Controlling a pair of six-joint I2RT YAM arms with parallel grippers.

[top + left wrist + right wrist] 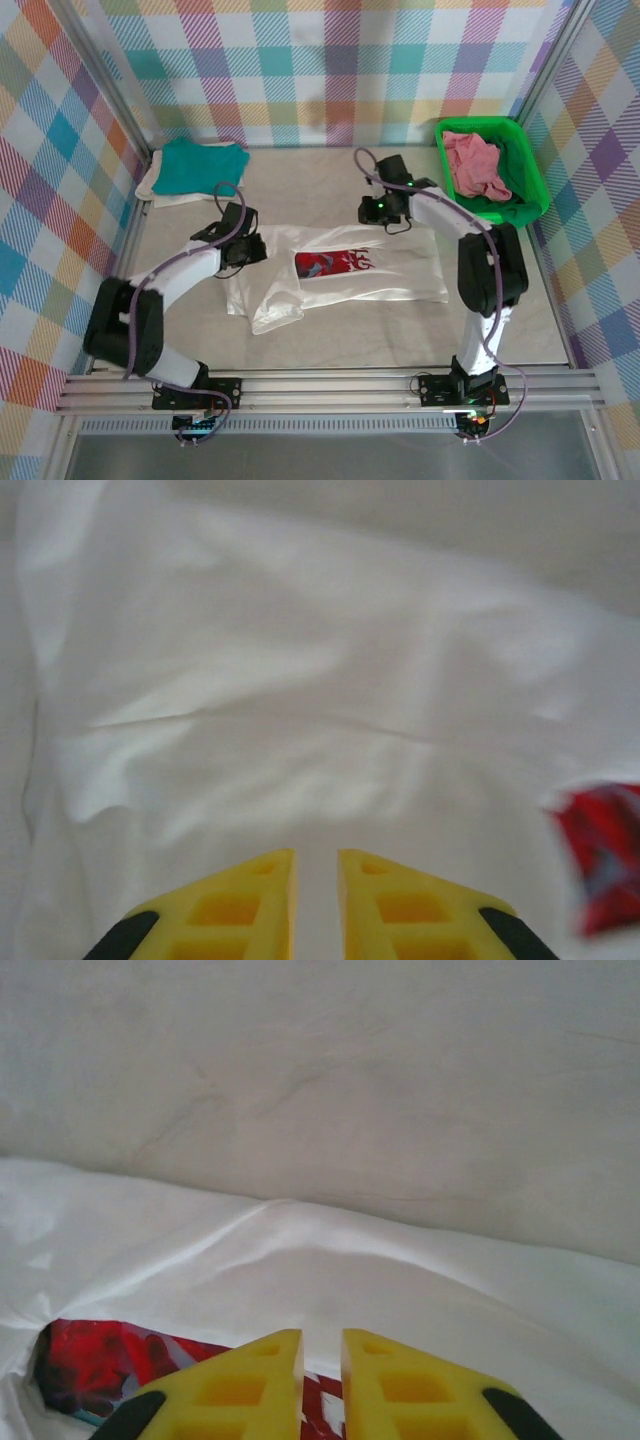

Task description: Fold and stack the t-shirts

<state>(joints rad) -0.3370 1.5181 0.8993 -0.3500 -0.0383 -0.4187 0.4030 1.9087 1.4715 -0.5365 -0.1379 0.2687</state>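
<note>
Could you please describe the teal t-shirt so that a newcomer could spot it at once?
Start at the table, far left corner. The teal t-shirt lies there on a cream one. Only it is teal; its neighbour beneath is pale cream.

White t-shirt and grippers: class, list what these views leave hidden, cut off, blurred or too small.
- Top view: lettering on the white t-shirt too small to read.
- Left wrist view: chest graphic blurred, cut by the right edge.
- Right wrist view: graphic partly behind the right gripper, cut by bottom edge.
- Left wrist view: whether the left gripper pinches cloth.
- Top view: cream t-shirt mostly under the teal t-shirt.
</note>
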